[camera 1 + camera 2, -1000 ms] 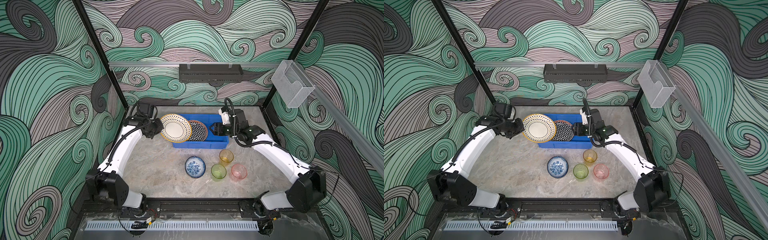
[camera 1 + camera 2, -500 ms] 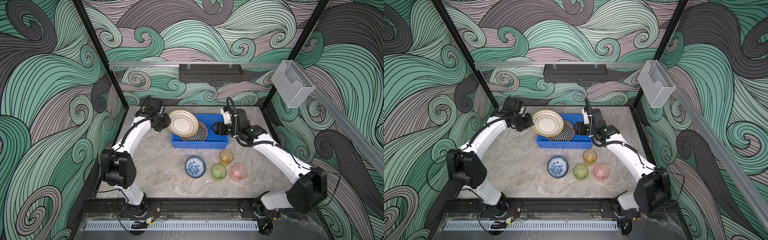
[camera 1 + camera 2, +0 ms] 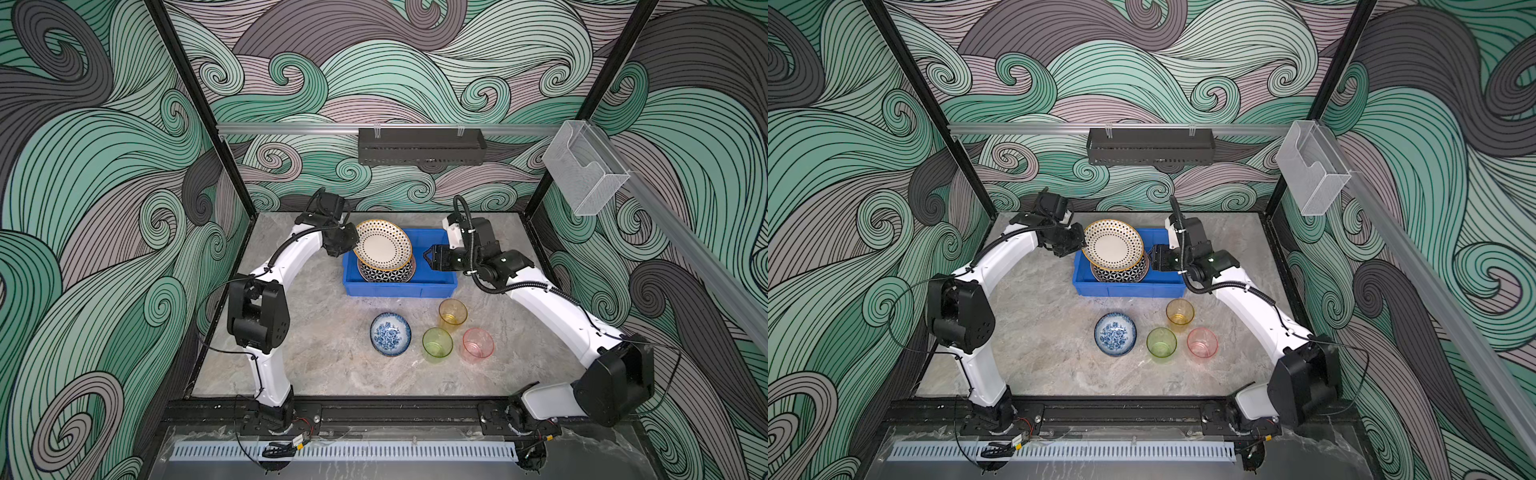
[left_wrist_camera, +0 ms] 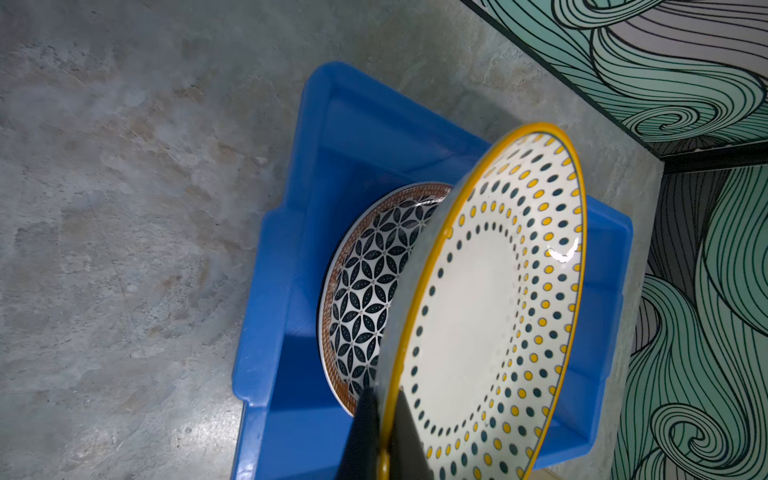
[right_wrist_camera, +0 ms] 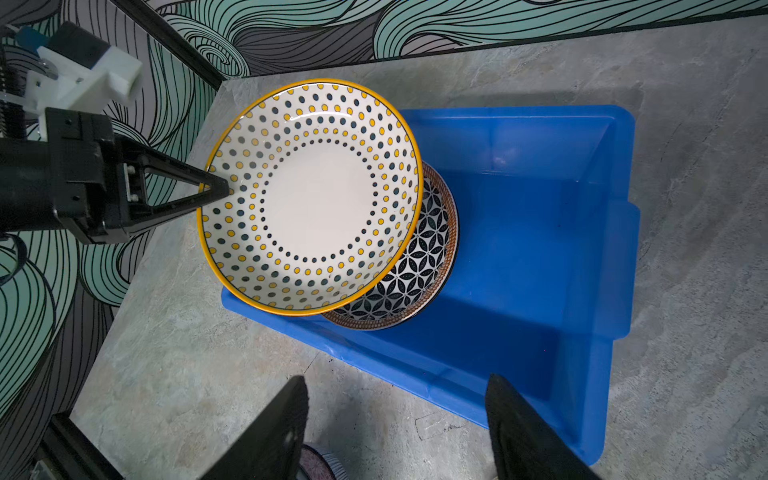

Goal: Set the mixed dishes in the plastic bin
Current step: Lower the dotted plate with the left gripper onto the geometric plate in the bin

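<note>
Marble top (image 3: 324,353): dotted plate (image 3: 384,249) tilted over bin (image 3: 399,286).

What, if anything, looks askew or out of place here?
Only the dotted plate, pinched at its rim by the left gripper, hangs tilted over the blue bin, above the geometric plate. Nothing looks spilled or broken.

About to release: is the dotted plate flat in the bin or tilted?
Tilted. The left gripper holds the dotted plate by its rim, slanted over the geometric plate in the bin.
</note>
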{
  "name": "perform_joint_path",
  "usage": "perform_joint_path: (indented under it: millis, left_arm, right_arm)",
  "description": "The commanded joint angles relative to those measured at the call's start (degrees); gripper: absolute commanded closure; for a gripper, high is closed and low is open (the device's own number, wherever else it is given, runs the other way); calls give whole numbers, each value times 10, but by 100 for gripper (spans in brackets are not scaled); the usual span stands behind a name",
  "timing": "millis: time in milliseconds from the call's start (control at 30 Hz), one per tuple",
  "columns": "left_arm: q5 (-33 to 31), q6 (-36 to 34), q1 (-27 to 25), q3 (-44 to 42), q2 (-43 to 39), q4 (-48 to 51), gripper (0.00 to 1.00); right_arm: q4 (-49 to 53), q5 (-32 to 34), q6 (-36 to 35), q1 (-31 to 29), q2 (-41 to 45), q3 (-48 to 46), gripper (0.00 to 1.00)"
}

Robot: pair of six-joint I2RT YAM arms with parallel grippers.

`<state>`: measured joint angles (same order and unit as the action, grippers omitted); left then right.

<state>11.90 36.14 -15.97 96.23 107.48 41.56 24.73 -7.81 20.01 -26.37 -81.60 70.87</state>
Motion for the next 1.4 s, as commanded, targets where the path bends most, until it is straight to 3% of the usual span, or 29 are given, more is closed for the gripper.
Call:
perform_joint_path:
  millis: [0, 1367]
  left_arm:
    - [31, -3, -4, 40, 1, -45, 100]
    - [36, 10, -19, 40, 77, -33, 100]
  right_arm:
    - [9, 9, 2, 4, -2, 7, 31]
    - [12, -22, 9, 4, -35, 19, 32]
